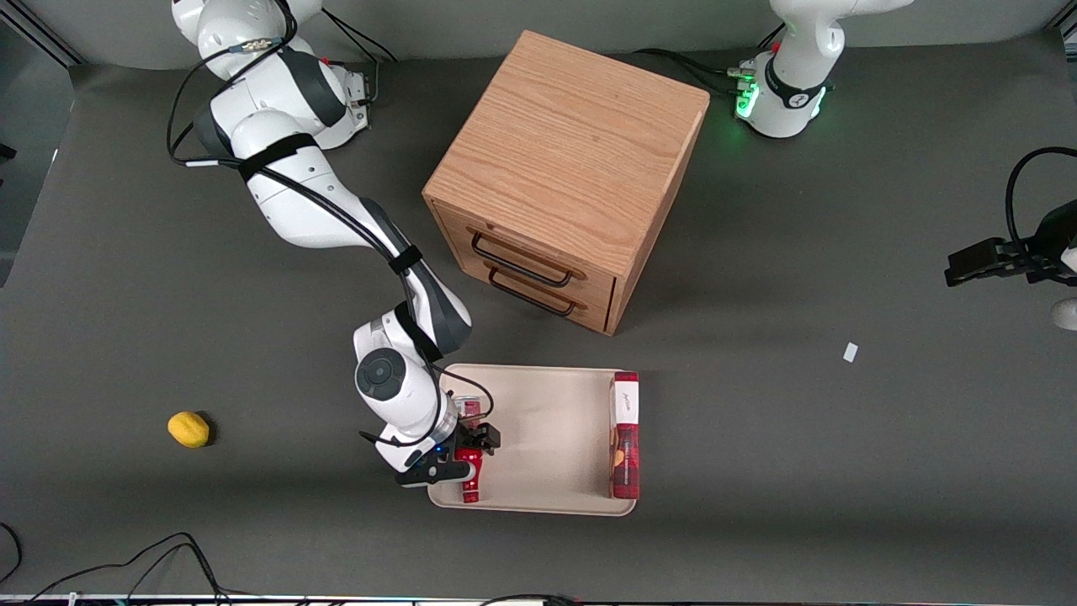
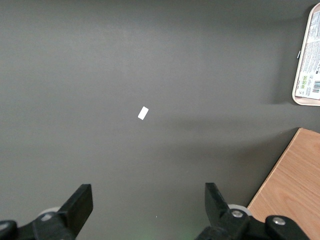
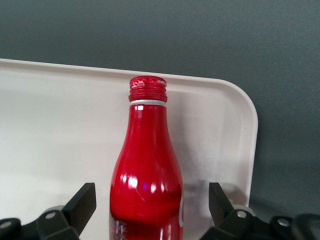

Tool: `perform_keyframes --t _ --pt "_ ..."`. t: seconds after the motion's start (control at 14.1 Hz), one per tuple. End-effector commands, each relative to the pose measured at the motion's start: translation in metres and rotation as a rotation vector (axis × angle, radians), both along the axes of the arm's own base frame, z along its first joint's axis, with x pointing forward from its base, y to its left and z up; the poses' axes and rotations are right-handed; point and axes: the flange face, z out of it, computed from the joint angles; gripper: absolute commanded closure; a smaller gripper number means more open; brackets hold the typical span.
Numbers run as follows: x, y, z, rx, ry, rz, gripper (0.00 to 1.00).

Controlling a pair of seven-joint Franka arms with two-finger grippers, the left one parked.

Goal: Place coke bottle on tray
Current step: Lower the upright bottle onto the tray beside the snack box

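The small red contoured coke bottle [image 3: 147,170] lies on the large flat beige tray [image 1: 547,421], at the corner toward the working arm's end and nearest the front camera. The gripper [image 3: 150,210] straddles it with fingers [image 3: 82,202] spread, apart from the bottle. Placement appears complete; only withdrawal remains.

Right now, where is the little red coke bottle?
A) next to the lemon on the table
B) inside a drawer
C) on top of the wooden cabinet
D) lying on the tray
D: the coke bottle lies on the tray near one corner, with the claw open around it, fingers clear of its sides.
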Motion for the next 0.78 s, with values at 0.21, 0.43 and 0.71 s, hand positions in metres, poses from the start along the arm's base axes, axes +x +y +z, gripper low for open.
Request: perform_keyframes --t 0.21,0.43,0.71 --pt "0.000 0.004 0.010 0.027 -0.014 -0.017 0.00" --pt "0.003 0.005 0.027 0.036 -0.029 -0.021 0.00" --pt "0.002 -0.019 0.106 0.001 -0.019 -0.026 0.00"
